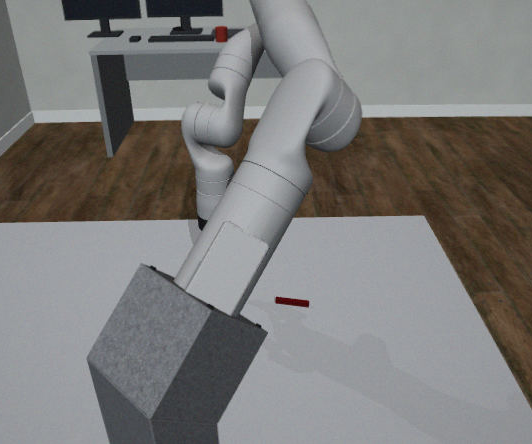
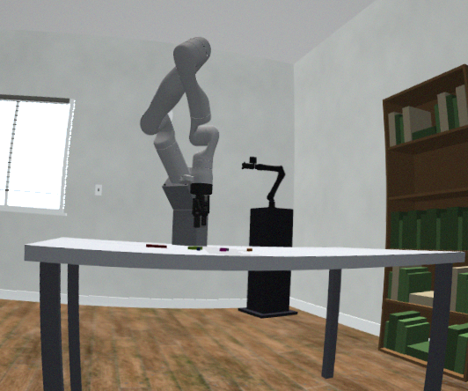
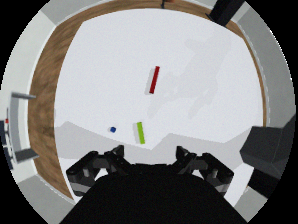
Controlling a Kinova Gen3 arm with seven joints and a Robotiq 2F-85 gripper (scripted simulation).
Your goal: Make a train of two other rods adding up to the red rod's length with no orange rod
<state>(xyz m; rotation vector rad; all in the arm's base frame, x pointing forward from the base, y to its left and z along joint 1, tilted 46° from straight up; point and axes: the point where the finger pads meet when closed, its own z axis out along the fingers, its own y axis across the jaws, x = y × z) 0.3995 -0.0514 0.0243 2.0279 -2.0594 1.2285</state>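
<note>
The red rod [image 1: 292, 301] lies flat on the white table; it also shows in the exterior view [image 2: 156, 246] and the wrist view [image 3: 154, 80]. The lime rod [image 3: 140, 132] lies just in front of the fingers, with the small blue rod [image 3: 113, 129] to its left. In the exterior view the lime rod [image 2: 193, 247], the magenta rod [image 2: 223, 249] and the orange rod [image 2: 249, 249] lie in a row on the table. My gripper [image 2: 200, 220] hangs open and empty, pointing down, well above the lime rod. In the top view the arm hides the gripper and the other rods.
A grey block [image 1: 170, 350] stands close to the top view and blocks the table's near left. A black pedestal with a small arm [image 2: 270, 229] stands behind the table. A bookshelf [image 2: 435, 220] stands at the right.
</note>
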